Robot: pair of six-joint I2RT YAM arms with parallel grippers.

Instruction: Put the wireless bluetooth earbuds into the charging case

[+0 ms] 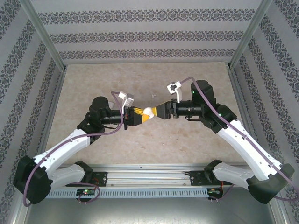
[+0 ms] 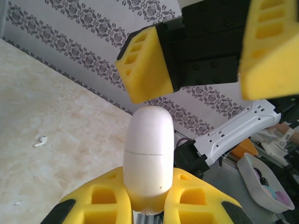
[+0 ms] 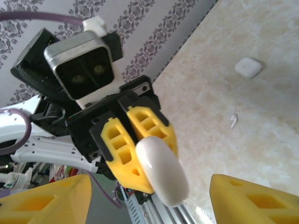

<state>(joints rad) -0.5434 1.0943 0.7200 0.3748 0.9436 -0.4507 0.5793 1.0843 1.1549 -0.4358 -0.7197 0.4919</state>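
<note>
- The table [image 1: 93, 88] is a beige, marbled surface. It is closed on three sides by walls [image 1: 149, 35] with striped, patterned paper, and metal frame posts [image 1: 44, 35] stand at the corners.
- The two arms meet over the middle of the table, well apart from every wall. The surface around them is mostly bare.
- The left gripper [image 1: 141, 115] is clenched on the charging case [image 1: 148, 112] and grips its lower half between the yellow fingers [image 2: 100, 198]. The case is held above the table, not resting on it.
- The case looks closed, with a thin seam across its short side. Its long axis follows the line between the two grippers, and the free rounded end points at the right gripper [image 1: 158, 111].
- The right gripper has its jaws spread wide. Its fingers [image 3: 254, 200] stand just short of the case end without pressing it.
- One earbud [image 2: 40, 141] lies on the table, away from both grippers.
- Near it lies a small flat white piece [image 3: 247, 67] with rounded corners; I cannot tell what it is.
</note>
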